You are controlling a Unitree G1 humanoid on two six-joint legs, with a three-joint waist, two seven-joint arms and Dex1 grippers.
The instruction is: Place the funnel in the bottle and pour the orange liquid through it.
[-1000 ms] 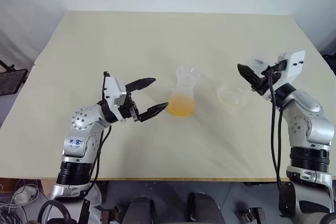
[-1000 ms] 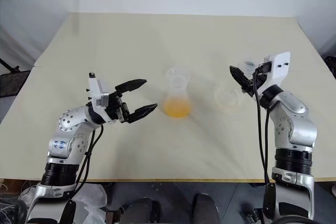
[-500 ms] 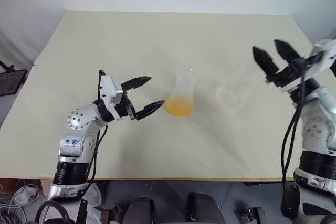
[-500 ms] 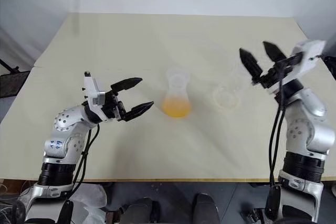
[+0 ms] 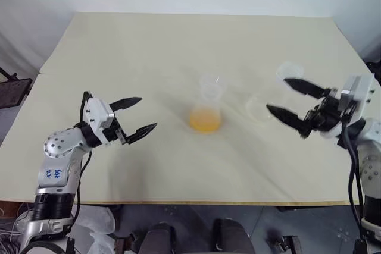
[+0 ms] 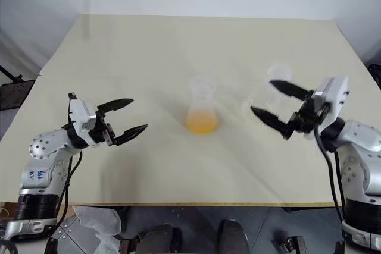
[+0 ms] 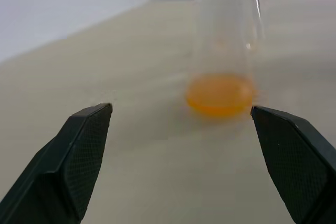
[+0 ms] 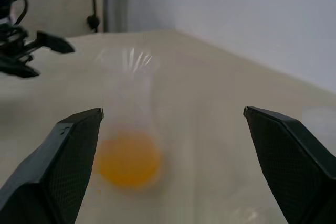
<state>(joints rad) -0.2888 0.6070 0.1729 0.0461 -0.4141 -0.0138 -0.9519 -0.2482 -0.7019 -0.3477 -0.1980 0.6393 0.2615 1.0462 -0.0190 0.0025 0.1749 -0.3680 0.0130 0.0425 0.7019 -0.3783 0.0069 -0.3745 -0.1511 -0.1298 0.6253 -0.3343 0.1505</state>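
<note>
Two grippers flank the glassware on our beige table, and we go from the left. Our left gripper hangs low over the near-left part of the tabletop, pointing right toward the middle, its two black fingers spread wide with nothing between them; in its wrist view the fingers frame the glass from well short of it. At the centre stands the bottle, clear, upright, cone-bodied with a wide neck, and the orange liquid sits as a shallow bright pool in its base. We see something clear at the bottle's mouth, but we cannot tell whether the funnel is seated there. Just right of the bottle a clear, round, shallow piece of glassware rests on the table, apart from the bottle. Farther right and a little farther back, another small clear vessel shows just beyond our right fingers. Our right gripper hovers at the right side, pointing left toward the bottle, jaws wide apart and holding nothing, clear of every piece of glass.
</note>
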